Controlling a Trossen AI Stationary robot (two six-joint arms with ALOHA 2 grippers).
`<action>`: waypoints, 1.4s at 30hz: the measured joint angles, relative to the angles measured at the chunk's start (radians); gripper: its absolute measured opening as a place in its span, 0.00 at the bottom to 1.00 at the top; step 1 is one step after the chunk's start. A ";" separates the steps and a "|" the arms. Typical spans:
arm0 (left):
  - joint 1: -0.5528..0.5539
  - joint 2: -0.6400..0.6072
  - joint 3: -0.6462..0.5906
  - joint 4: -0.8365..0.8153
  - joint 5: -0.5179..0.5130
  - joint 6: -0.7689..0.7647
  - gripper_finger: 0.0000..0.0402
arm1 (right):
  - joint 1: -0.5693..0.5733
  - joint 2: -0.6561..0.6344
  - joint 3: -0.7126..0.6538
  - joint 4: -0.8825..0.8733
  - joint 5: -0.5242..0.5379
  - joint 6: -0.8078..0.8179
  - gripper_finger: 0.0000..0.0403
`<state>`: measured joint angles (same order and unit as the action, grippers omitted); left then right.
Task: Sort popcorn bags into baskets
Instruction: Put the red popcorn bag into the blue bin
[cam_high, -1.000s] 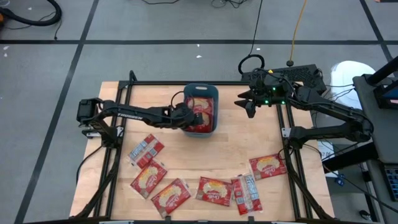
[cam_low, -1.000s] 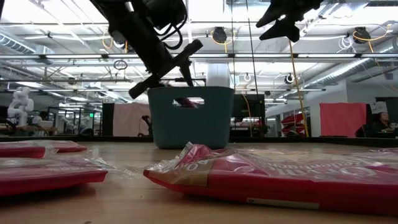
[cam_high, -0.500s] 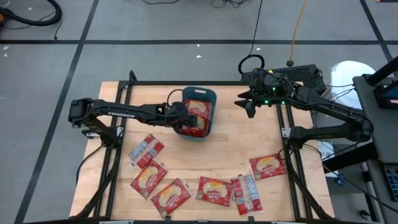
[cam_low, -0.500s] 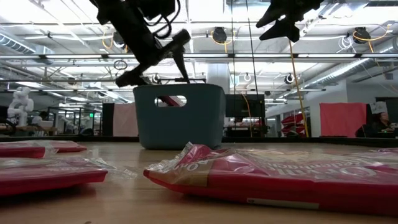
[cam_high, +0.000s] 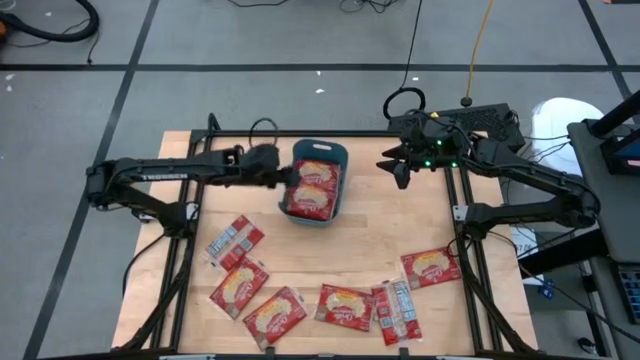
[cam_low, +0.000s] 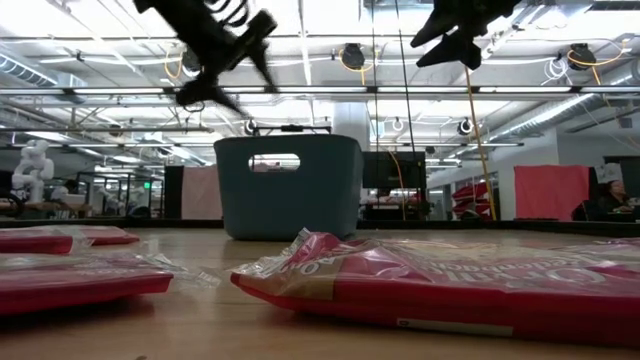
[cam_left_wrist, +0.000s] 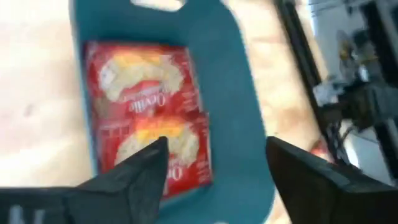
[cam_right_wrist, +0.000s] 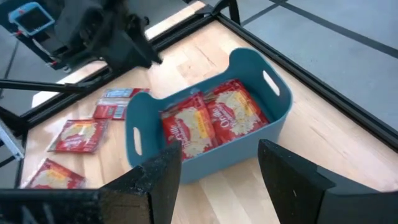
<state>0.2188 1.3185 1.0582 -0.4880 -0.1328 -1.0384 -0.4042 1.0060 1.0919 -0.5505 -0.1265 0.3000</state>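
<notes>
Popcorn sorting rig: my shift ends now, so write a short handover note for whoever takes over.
Left gripper: open, empty, at the left rim of the teal-blue rectangular plastic basket.
Right gripper: open, empty, raised right of the basket.
Done: at least two flat red popcorn bags lie in the basket.
Left: six red packets on the wooden table, four at front left and centre, two at front right.
</notes>
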 joint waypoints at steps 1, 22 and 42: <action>0.012 -0.008 -0.003 0.006 0.012 0.057 0.63 | 0.000 0.006 0.000 0.003 0.000 0.000 0.50; 0.049 0.468 0.232 -0.101 0.205 0.902 0.05 | 0.000 0.047 0.000 -0.012 -0.008 0.044 0.50; 0.036 0.515 0.237 -0.199 0.216 0.659 0.05 | 0.000 0.047 0.000 -0.034 0.006 0.036 0.50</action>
<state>0.2552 1.8337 1.2953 -0.6870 0.0828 -0.3796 -0.4042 1.0531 1.0920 -0.5850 -0.1207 0.3360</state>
